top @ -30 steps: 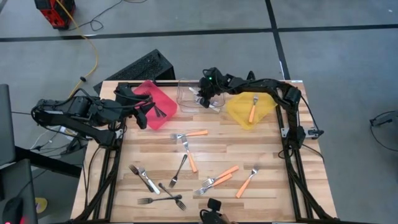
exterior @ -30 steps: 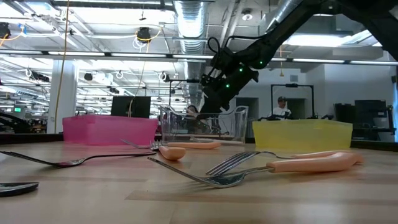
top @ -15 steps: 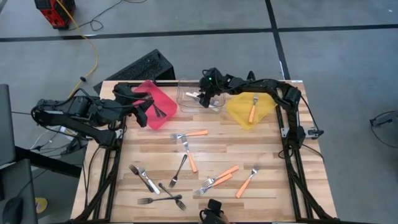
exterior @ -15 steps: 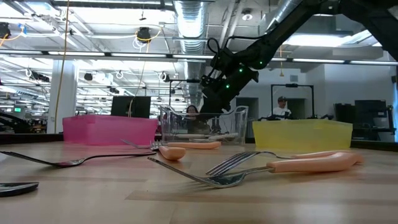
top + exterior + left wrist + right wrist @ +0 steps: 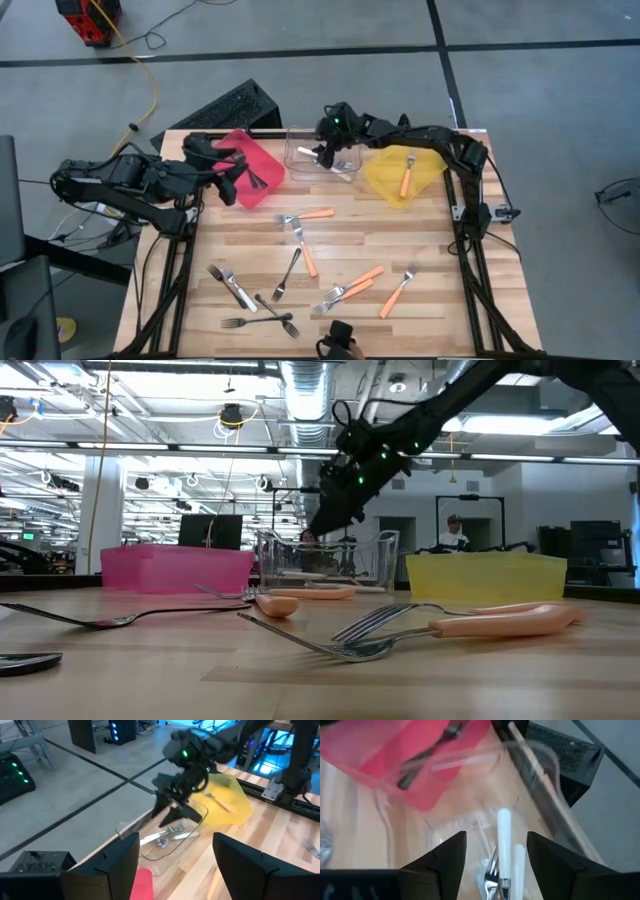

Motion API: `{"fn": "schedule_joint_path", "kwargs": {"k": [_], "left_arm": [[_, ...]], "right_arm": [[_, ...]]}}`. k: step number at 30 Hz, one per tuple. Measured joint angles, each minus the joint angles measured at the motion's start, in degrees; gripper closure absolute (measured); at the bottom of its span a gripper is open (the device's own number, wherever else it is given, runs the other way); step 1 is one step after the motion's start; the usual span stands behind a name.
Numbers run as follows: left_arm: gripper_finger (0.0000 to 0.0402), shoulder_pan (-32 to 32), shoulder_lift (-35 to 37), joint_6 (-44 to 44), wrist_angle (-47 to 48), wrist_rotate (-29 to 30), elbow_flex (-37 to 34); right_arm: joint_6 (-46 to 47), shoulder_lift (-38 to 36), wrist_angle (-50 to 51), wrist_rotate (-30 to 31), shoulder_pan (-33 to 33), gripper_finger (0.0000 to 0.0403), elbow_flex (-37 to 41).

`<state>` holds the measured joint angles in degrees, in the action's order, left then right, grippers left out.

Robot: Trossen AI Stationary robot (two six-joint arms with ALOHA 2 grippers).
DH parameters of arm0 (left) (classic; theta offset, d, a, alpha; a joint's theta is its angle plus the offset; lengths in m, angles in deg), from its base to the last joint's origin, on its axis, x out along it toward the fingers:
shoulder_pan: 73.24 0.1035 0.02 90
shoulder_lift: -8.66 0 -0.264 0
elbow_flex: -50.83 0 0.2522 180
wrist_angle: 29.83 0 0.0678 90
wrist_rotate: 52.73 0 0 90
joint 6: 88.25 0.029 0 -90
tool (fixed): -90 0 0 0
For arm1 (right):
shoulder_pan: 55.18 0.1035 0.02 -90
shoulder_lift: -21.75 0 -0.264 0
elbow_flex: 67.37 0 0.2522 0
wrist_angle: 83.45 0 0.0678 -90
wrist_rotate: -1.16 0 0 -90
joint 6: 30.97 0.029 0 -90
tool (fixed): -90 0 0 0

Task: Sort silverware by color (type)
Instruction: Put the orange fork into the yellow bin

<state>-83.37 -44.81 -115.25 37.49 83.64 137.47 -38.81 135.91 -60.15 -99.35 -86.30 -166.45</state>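
Right gripper (image 5: 322, 153) hangs over the clear bin (image 5: 309, 166) at the middle of the desk's far edge; its two dark fingers (image 5: 445, 857) stand spread, a wide gap between them, nothing pinched; straight below that gap silver forks (image 5: 501, 855) lie loose in the clear bin, fingers apart from them; the low view shows the same gripper (image 5: 325, 520) just above the bin's rim, not touching it.

Left gripper (image 5: 232, 182) sits at the red bin (image 5: 262, 190) near the far left corner; its fingers (image 5: 120, 857) also stand wide apart and hold nothing; black forks (image 5: 256, 178) rest inside the red bin just beside it.

The yellow bin (image 5: 385, 180) near the far right corner carries an orange-handled fork (image 5: 406, 176).

The rest of the silverware is scattered on the desk (image 5: 430, 250): an orange-handled fork (image 5: 305, 214) near the middle, another (image 5: 304, 250) beside a black fork (image 5: 287, 273) just below it; two orange-handled forks (image 5: 352, 284) side by side toward the near edge with one more (image 5: 397, 292) to their right; silver forks (image 5: 232, 287) toward the near left, and black forks (image 5: 262, 318) crossed at the near edge.

A person (image 5: 452, 532) shows far off in the room behind the desk.
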Motion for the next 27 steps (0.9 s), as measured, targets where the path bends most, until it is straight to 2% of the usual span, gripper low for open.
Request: {"fn": "schedule_joint_path", "kwargs": {"k": [7, 12, 18, 27], "left_arm": [[0.0163, 0.0, 0.0, 1.4, -0.1, -3.8, 0.0], [0.0163, 0.0, 0.0, 5.7, -0.5, -3.9, 0.0], [0.0163, 0.0, 1.1, 8.1, -0.1, -3.7, 0.0], [0.0163, 0.0, 4.1, 9.2, -0.3, -1.6, 0.0]], "right_arm": [[-3.1, -2.9, 17.7, -0.2, 0.4, 0.0168, -14.8], [-6.2, -4.4, 28.5, -1.0, 0.7, 0.0168, -25.6], [-6.2, -4.5, 30.8, -1.4, 0.6, 0.0168, -34.6], [-7.2, -4.4, 27.8, -1.7, 1.6, 0.0168, -39.7]]}}
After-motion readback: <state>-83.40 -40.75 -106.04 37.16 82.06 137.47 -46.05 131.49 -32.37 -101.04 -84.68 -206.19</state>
